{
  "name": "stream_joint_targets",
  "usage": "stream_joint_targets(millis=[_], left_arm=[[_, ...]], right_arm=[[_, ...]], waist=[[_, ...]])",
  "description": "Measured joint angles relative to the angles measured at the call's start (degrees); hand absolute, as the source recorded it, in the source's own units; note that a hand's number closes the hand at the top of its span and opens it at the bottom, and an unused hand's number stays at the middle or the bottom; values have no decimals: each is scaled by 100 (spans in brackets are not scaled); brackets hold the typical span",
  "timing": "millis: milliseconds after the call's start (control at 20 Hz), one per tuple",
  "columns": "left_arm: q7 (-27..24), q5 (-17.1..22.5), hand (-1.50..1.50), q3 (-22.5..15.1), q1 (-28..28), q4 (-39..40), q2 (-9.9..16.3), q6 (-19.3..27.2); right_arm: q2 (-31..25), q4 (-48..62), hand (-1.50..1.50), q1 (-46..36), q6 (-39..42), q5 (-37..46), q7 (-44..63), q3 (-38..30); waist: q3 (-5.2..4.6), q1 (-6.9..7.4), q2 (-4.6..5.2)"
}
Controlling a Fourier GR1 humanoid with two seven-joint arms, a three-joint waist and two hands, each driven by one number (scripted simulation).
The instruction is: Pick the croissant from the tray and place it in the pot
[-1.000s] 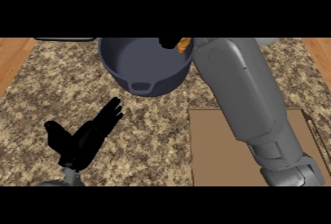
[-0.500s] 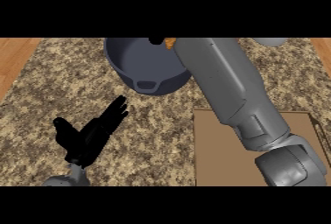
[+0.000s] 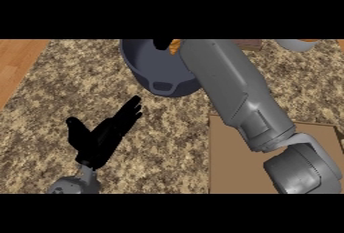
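Note:
The dark blue-grey pot (image 3: 156,68) stands at the top centre of the speckled counter. My right forearm runs from the lower right up over the pot's right rim. At the picture's top edge only a little of my right hand (image 3: 162,44) shows, over the pot's opening, curled on the orange croissant (image 3: 176,46), which is mostly hidden. The brown tray (image 3: 232,164) lies at the lower right, partly under my right arm. My left hand (image 3: 102,135) rests open at the lower left, fingers pointing up and right, apart from the pot.
A wooden strip (image 3: 15,61) borders the counter on the left. At the top right edge sit a pale bowl (image 3: 295,44) and a brown object (image 3: 250,44), both cut off. The pot's handle (image 3: 163,86) faces me.
My right arm has swung left with the croissant, from the pot's right rim to above its opening. The left hand has kept its pose.

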Motion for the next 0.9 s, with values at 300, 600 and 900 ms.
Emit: stream_joint_targets(millis=[300, 600, 900], left_arm=[[0, 11, 0, -47, -160, 70, -15, -83], [-21, -16, 0, -131, -214, 115, -71, -111], [3, -32, 0, -146, -305, 177, -66, -142]], right_arm=[[2, 518, -150, 44, -256, -311, -188, -113], [2, 608, -150, 182, -445, -1147, -587, -746], [2, 683, -150, 295, -607, -1777, -1255, -1159]], waist=[[-3, 192, 79], [10, 345, 124], [12, 397, 132]])
